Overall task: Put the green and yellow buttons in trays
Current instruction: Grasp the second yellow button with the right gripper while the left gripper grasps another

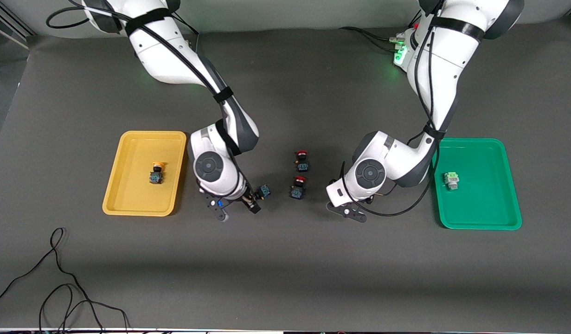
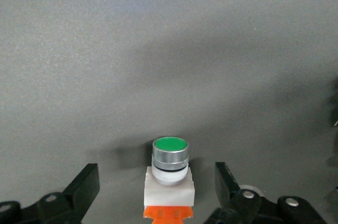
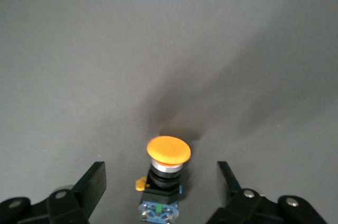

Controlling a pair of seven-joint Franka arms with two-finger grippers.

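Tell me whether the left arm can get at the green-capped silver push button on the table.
Probably yes: the left gripper stands open with the green-capped silver push button between its fingers, nothing blocking it.

No readable text, labels, brand names, numbers or signs appear in any view, whether on the buttons, the two trays, the robot arms or the table.

Two small red-capped push buttons on black-blue bodies (image 1: pixel 302 161) (image 1: pixel 298 187) stand close together mid-way along the dark grey matte counter (image 1: pixel 285 260), one nearer the front camera. A thin black cable (image 1: pixel 58 278) loops along the counter's near edge, toward the right arm's end.
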